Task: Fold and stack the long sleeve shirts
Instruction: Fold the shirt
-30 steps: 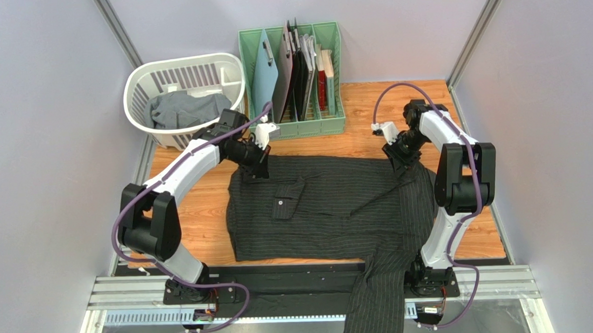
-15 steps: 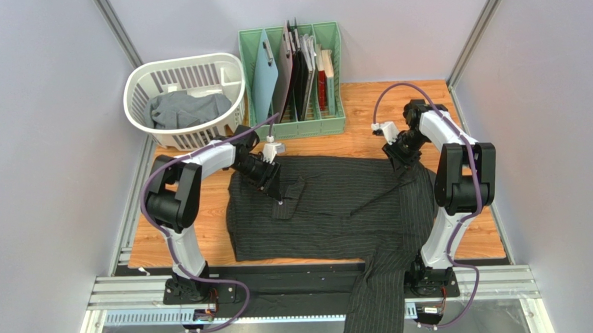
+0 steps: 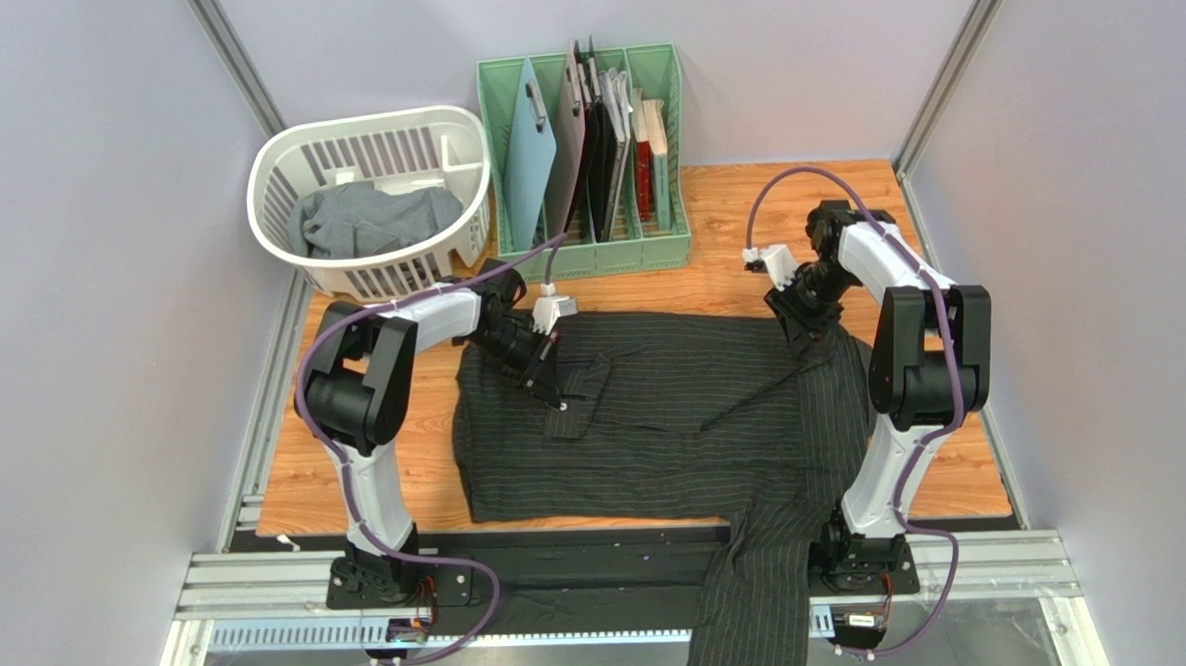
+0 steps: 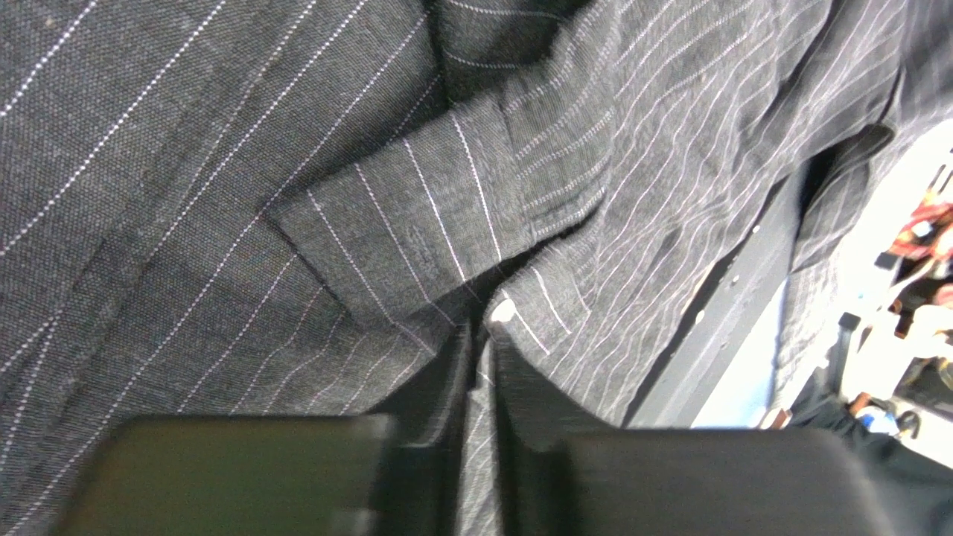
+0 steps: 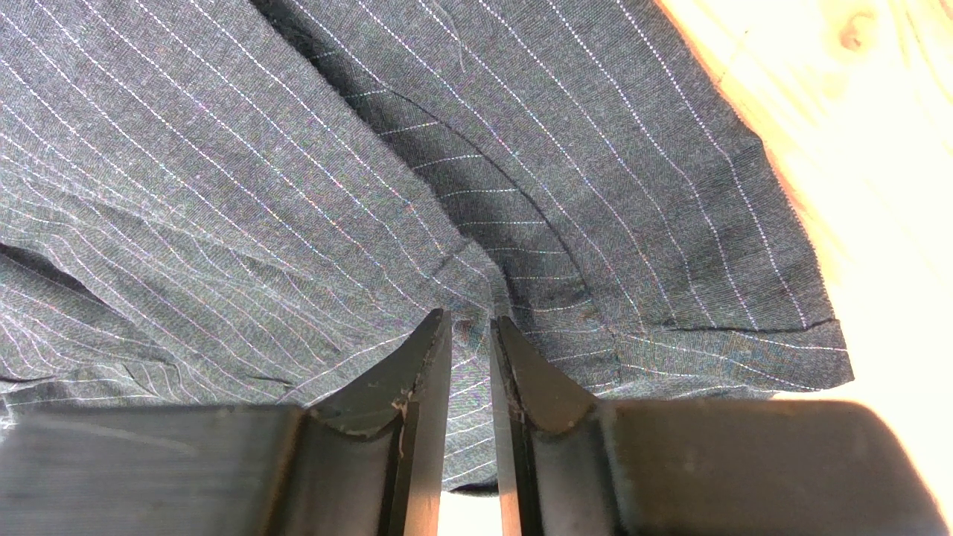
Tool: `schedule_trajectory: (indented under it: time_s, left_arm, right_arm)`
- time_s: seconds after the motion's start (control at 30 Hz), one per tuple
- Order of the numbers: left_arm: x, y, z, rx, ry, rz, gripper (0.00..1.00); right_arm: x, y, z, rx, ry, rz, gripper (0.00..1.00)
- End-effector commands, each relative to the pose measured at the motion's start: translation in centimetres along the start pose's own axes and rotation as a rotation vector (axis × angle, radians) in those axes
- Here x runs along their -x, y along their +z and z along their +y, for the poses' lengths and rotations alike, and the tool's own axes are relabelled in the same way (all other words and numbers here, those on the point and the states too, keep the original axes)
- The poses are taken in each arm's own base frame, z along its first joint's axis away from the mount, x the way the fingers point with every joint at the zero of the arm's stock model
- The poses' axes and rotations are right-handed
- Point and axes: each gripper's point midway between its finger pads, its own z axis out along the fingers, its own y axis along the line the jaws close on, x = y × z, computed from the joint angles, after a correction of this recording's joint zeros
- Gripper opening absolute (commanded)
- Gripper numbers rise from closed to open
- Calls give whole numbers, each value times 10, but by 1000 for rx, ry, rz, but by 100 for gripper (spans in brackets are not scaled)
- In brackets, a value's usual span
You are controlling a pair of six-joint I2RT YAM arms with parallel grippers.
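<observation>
Fingertips of the left gripper (image 4: 479,335) pinch a pinstriped fold, and the right gripper (image 5: 470,322) is part open just over the cloth. Only the left grips the black shirt (image 3: 678,420), spread on the table (image 3: 729,215), at the cuff lying on its left half. Toward 11 o'clock, the grey shirt (image 3: 369,218) lies in the basket (image 3: 269,167).

Plain pale grey-lilac walls (image 3: 86,295) close in on three sides, with slanted metal posts (image 3: 234,56) at the two far corners. The table (image 3: 707,208) is warm orange-brown wood with visible grain, brightly and evenly lit. A silver slotted rail (image 3: 250,588) runs along its near edge. A green rack (image 3: 626,254) stands at the far edge, and a white slatted basket (image 3: 365,122) sits at the far left corner.
</observation>
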Motion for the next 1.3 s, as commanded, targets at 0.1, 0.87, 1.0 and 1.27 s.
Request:
schedule_trajectory:
  time_s: [0.1,0.87,1.0,1.27]
  left_arm:
    - [29,-39,-19,88,135,-86,0]
    - [31,-125,49,678,395,-171,0]
    - [39,-132,15,640,475,-225,0]
    - [28,-113,-4,648,558,-195,0]
  right_arm:
    - [2,1,-6,-20,7,0,23]
    - [4,11,-17,-64,36,-6,2]
    - [2,15,-17,-60,41,3,0]
    - [-1,14,-21,-81,29,19,0]
